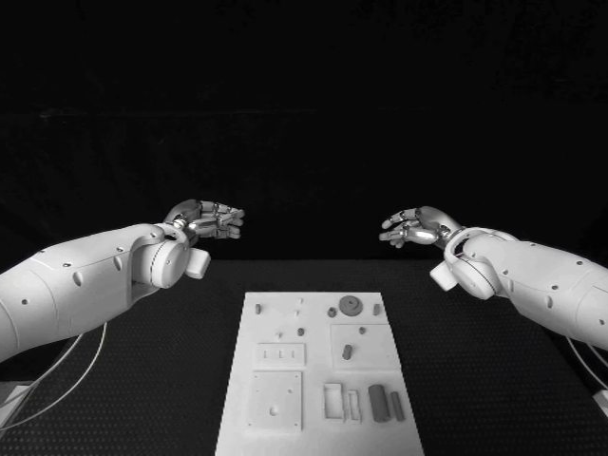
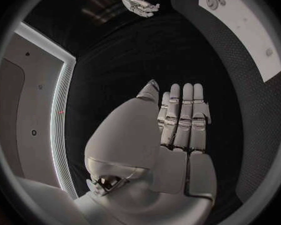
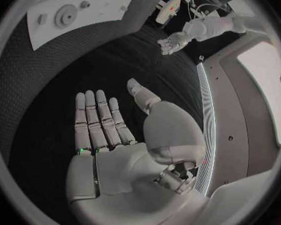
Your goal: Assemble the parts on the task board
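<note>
Smooth white plastic shells, faintly glossy, cover both arms; the left hand (image 1: 208,220) and right hand (image 1: 416,227) gleam like polished silver metal. The table (image 1: 496,380) wears a matt black, finely textured mat. The board (image 1: 319,380) looks matt white, its parts (image 1: 377,402) dull grey.

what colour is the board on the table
White, the task board shows best in the head view, lying on the black table.
</note>
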### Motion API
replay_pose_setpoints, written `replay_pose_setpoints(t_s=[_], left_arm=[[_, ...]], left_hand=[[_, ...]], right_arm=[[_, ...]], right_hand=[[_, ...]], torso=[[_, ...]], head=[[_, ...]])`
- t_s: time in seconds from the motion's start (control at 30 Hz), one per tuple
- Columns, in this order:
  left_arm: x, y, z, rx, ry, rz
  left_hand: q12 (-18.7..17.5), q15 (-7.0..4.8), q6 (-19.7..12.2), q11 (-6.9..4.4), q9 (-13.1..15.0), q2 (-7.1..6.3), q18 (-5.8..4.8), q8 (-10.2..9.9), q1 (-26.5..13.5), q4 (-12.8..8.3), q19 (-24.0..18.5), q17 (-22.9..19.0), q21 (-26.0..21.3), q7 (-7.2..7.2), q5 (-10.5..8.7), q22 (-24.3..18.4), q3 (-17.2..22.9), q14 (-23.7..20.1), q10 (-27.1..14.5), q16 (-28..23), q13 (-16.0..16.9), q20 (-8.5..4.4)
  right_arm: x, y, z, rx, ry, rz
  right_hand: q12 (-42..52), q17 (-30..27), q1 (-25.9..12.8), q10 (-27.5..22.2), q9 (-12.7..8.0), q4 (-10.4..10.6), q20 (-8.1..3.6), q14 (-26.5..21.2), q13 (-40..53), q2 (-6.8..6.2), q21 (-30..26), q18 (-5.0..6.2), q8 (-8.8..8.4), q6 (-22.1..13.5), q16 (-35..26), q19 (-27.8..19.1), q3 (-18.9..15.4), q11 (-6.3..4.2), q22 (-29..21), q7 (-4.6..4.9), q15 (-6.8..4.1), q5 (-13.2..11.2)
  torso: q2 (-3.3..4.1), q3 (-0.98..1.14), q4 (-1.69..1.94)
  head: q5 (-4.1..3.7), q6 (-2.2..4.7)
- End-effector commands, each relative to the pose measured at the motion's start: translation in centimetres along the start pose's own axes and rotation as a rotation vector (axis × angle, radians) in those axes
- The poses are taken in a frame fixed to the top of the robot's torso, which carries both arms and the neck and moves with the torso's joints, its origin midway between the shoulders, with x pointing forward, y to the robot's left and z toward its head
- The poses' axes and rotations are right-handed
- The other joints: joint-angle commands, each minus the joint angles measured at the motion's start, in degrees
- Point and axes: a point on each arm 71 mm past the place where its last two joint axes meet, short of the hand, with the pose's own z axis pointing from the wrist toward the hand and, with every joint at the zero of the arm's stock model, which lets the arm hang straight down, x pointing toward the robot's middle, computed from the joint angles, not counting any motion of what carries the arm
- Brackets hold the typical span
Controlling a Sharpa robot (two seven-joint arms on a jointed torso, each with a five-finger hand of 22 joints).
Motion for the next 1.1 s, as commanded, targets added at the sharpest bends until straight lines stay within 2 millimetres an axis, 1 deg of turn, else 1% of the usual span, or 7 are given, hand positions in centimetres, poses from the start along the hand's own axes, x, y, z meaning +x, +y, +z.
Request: replay_pose_setpoints(t_s=[0.03,0.2,0.33,0.5,0.57,0.73,1.1], left_arm=[[0.8,-0.1,-0.4,-0.004,0.078,0.041],[1.8,-0.3,-0.5,0.007,0.106,0.036],[2.1,-0.4,-0.9,0.013,0.119,0.032],[2.2,-1.3,-1.3,0.033,0.123,0.034],[2.2,-1.5,-1.4,0.038,0.122,0.034],[2.1,-2.8,-1.9,0.060,0.126,0.035],[2.5,-3.8,-4.0,0.098,0.168,0.049]], left_hand=[[0.19,0.09,0.29,-0.04,0.04,0.09,0.59,0.21,0.32,0.14,0.53,0.34,-0.06,0.21,-0.20,-0.14,0.17,0.38,0.22,0.01,0.21,-0.09],[-0.09,0.30,0.30,0.18,0.01,0.02,0.10,-0.33,0.05,0.18,0.56,0.86,-0.78,0.28,-0.27,-0.62,-0.17,-0.03,-0.34,-0.63,0.45,-0.31],[-0.26,0.41,0.29,0.30,0.01,0.05,-0.18,-0.62,-0.17,0.20,0.57,1.12,-1.17,0.33,-0.36,-0.86,-0.29,-0.23,-0.63,-1.01,0.57,-0.42],[-0.35,0.46,0.28,0.36,0.01,-0.05,-0.34,-0.79,-0.38,0.20,0.60,1.28,-1.38,0.36,-0.42,-0.99,-0.41,-0.31,-0.78,-1.22,0.65,-0.50],[-0.36,0.46,0.29,0.37,0.02,-0.06,-0.37,-0.82,-0.40,0.20,0.61,1.31,-1.42,0.37,-0.42,-1.02,-0.42,-0.32,-0.81,-1.26,0.66,-0.51],[-0.44,0.49,0.24,0.42,0.02,-0.22,-0.48,-0.97,-0.53,0.19,0.62,1.43,-1.59,0.40,-0.48,-1.12,-0.52,-0.38,-0.93,-1.44,0.72,-0.57],[-0.76,0.56,0.08,0.62,0.01,-0.64,-0.77,-1.40,-0.97,0.22,0.72,1.77,-2.00,0.53,-0.69,-1.35,-0.72,-0.50,-1.39,-1.90,0.81,-0.69]], right_arm=[[0.8,0.8,0.0,-0.045,0.043,-0.239],[0.9,1.5,0.2,-0.061,0.055,-0.316],[1.1,1.9,0.3,-0.063,0.080,-0.356],[2.0,2.4,0.5,-0.063,0.106,-0.428],[2.3,2.6,0.6,-0.066,0.113,-0.454],[3.7,3.5,0.6,-0.078,0.137,-0.556],[6.6,4.9,0.5,-0.108,0.208,-0.686]], right_hand=[[3.06,5.41,4.83,7.93,0.48,-0.65,-2.44,17.27,2.99,-0.96,8.05,5.41,0.70,4.12,9.99,17.99,-1.49,-2.63,2.02,2.86,-7.69,0.07],[7.36,10.83,6.74,14.13,0.30,-0.81,-5.96,24.12,7.44,-1.32,15.68,5.52,0.08,5.62,18.30,25.86,-4.49,-5.46,2.23,1.65,-11.55,0.10],[15.63,16.56,7.71,14.72,-0.09,-0.81,-7.75,24.27,16.18,-0.99,22.76,5.52,-1.44,6.34,25.51,26.68,-7.64,-6.27,2.19,0.20,-13.10,0.54],[23.94,20.00,7.93,11.20,-0.30,-0.73,-8.32,23.47,25.00,-1.16,27.86,5.50,-2.66,6.81,29.56,25.63,-9.44,-6.81,2.22,0.14,-13.12,0.32],[30.81,22.89,8.02,10.77,-0.26,-0.71,-9.15,24.79,30.87,-1.42,32.43,5.52,-3.01,7.49,33.93,26.52,-10.48,-7.44,2.21,-0.63,-13.37,0.69],[45.12,26.61,7.35,6.90,-0.18,-0.64,-10.35,25.11,43.16,-1.29,40.50,5.52,-4.33,8.22,39.46,25.41,-10.95,-7.61,2.16,-0.42,-13.87,0.18],[52.92,29.56,5.70,9.49,-0.55,-0.65,-13.19,29.41,48.00,-1.76,48.93,5.52,-5.63,9.83,45.87,27.50,-9.37,-7.95,1.95,-0.98,-14.47,0.11]], torso=[[0.48,0.17,0.09],[1.04,0.55,0.33],[1.42,0.75,0.76],[2.09,0.29,0.89],[2.31,0.18,1.00],[3.53,-0.16,1.63],[5.93,-0.35,1.71]], head=[[0.30,0.21],[0.20,0.42],[-0.13,0.44],[-0.59,0.59],[-0.67,0.61],[-0.70,0.30],[-0.73,0.37]])
